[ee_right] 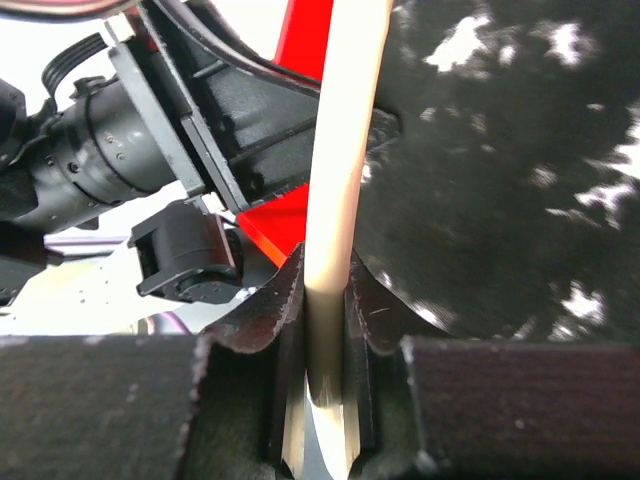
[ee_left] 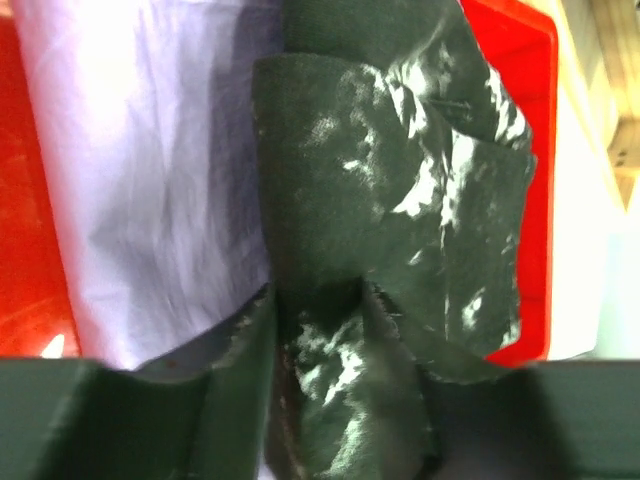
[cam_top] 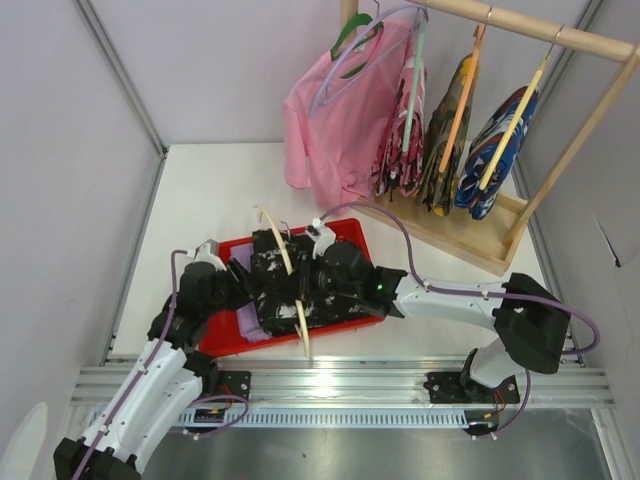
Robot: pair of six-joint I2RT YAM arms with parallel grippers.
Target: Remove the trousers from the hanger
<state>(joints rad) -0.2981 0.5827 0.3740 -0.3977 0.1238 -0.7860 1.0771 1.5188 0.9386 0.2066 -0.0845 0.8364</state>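
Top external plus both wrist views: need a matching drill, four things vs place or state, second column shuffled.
Column 1
1. left gripper
2. right gripper
3. lavender trousers
4. pink shirt

Column 2
A. hangs on the wooden rack
B. clamped on the pale hanger
C. lies in the red tray
D. black speckled trousers between its fingers

Pairs: 1-D, 2-B, 3-C, 4-A
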